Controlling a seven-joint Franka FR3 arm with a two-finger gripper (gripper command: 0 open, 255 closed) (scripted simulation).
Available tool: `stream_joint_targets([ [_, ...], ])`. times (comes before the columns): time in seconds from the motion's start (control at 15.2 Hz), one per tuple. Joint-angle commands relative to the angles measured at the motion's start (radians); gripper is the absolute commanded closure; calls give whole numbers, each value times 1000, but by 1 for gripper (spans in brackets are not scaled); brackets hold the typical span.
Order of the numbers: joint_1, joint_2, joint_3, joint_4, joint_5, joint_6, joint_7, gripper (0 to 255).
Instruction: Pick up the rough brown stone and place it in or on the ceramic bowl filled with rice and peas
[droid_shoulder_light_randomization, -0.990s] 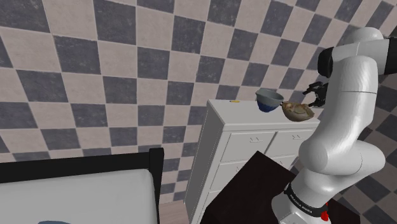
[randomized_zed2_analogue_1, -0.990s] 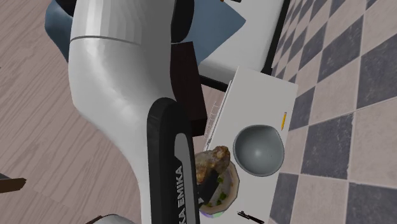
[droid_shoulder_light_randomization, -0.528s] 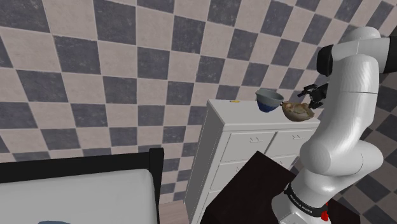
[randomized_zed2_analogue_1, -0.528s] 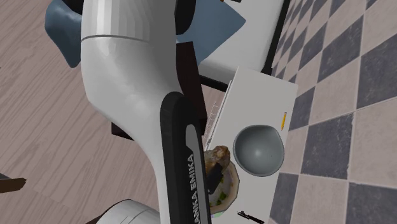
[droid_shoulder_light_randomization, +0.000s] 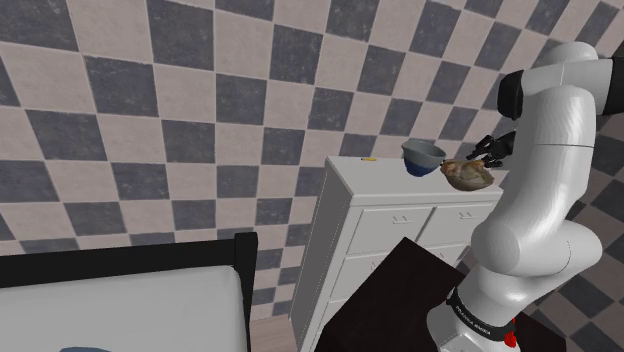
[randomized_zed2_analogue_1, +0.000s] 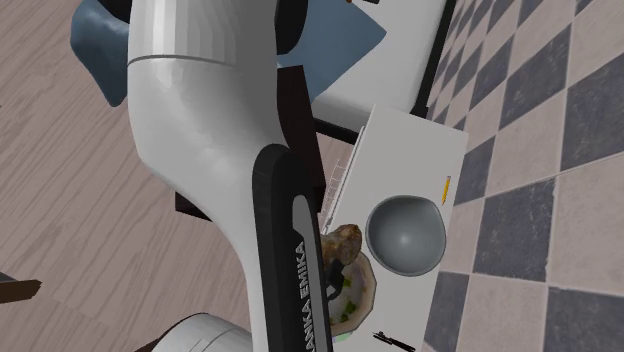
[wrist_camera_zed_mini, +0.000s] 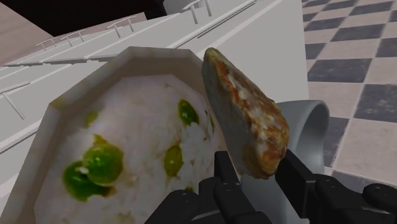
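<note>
stone (wrist_camera_zed_mini: 245, 118) clasped in gripper (wrist_camera_zed_mini: 256, 164), abv rice bowl (wrist_camera_zed_mini: 69, 97)

**Covered and Unreadable**

In the second exterior view, much of the rice bowl (randomized_zed2_analogue_1: 371, 287) is covered by the arm (randomized_zed2_analogue_1: 230, 150). In the wrist view, the grey bowl (wrist_camera_zed_mini: 312, 119) is mostly hidden behind the stone (wrist_camera_zed_mini: 245, 124). The yellow item (droid_shoulder_light_randomization: 368, 158) on the dresser (droid_shoulder_light_randomization: 400, 225) is too small to be identified.

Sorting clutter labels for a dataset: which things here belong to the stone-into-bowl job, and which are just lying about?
Job: brown stone, rice-and-peas bowl, gripper.
Lying about: grey bowl, yellow pencil, black pen, white dresser, bed.
</note>
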Motion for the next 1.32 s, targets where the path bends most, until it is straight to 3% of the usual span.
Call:
stream_joint_targets([
  [0.0, 0, 0, 0, 0, 0, 0, 0, 255],
  [0.4, 0, 0, 0, 0, 0, 0, 0, 255],
  [1.25, -4, -58, -22, 110, -20, -101, 100, 255],
])
